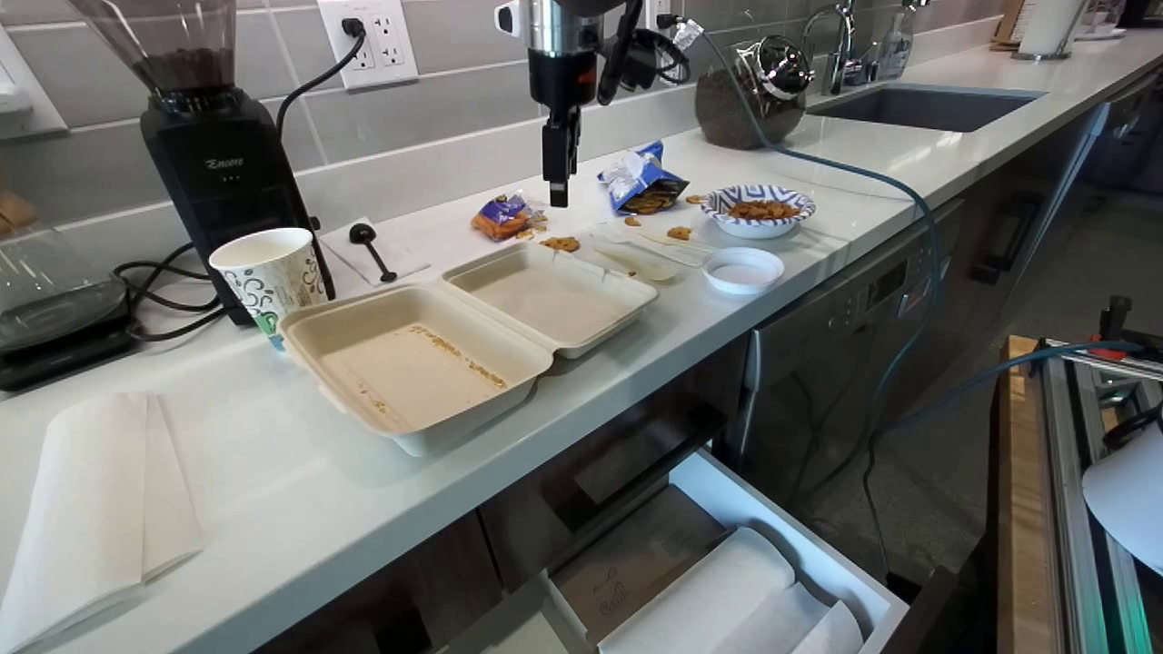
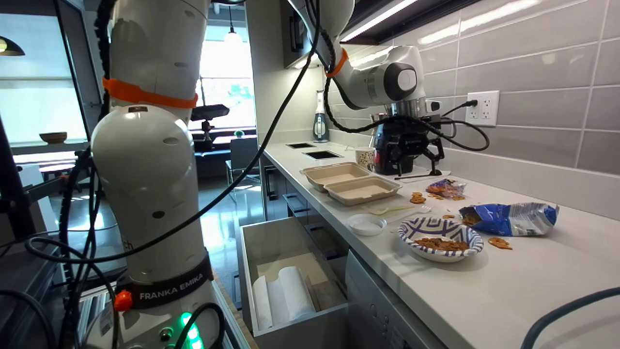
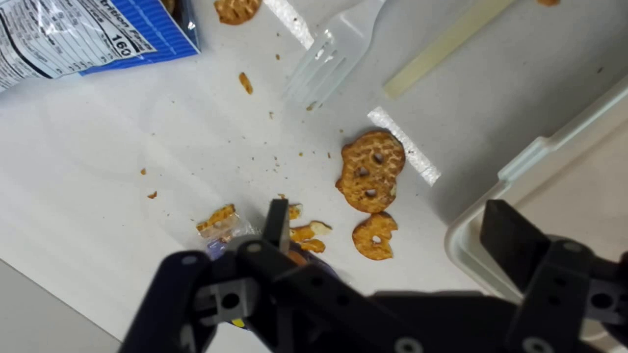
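Nothing lifted yet, we judge.
Left to right in the wrist view, we see an open blue-and-white plastic snack bag, two brown pretzel crisps on the white tabletop below the black, wide-spread gripper, empty and touching nothing, and an open beige fibre clamshell box.

Kitchen with a long white worktop against a grey tiled wall in both exterior views. In an exterior view, a bright window stands at ten o'clock, a pendant lamp at eleven, a glowing light strip under a dark cabinet at one, an open drawer at six, and shiny floor at eight. In an exterior view, a recessed sink lies at two o'clock, a wall outlet at eleven.
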### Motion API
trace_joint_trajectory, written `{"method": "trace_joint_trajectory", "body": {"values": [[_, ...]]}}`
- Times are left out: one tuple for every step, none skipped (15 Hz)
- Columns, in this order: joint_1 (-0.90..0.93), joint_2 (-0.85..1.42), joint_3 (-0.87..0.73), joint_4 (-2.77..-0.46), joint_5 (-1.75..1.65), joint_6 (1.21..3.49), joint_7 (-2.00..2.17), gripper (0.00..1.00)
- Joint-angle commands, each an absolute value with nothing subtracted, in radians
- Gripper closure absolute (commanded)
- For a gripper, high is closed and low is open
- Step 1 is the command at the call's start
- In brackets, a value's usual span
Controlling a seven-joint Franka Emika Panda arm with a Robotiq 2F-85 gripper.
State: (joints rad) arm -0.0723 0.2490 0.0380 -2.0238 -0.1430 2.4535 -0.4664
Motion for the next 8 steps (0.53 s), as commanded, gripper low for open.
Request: {"method": "trace_joint_trajectory", "body": {"values": [[-0.068,0.249,0.034,-2.022,-0.141,2.450,-0.467,0.00],[-0.068,0.249,0.034,-2.022,-0.141,2.450,-0.467,0.00],[-0.068,0.249,0.034,-2.022,-0.141,2.450,-0.467,0.00],[-0.067,0.248,0.031,-2.017,-0.147,2.443,-0.462,0.00],[-0.069,0.251,0.033,-2.011,-0.143,2.442,-0.473,0.00],[-0.068,0.258,0.034,-2.003,-0.144,2.436,-0.478,0.00],[-0.073,0.265,0.039,-1.996,-0.130,2.435,-0.498,0.00],[-0.075,0.268,0.039,-1.992,-0.130,2.432,-0.504,0.00]]}}
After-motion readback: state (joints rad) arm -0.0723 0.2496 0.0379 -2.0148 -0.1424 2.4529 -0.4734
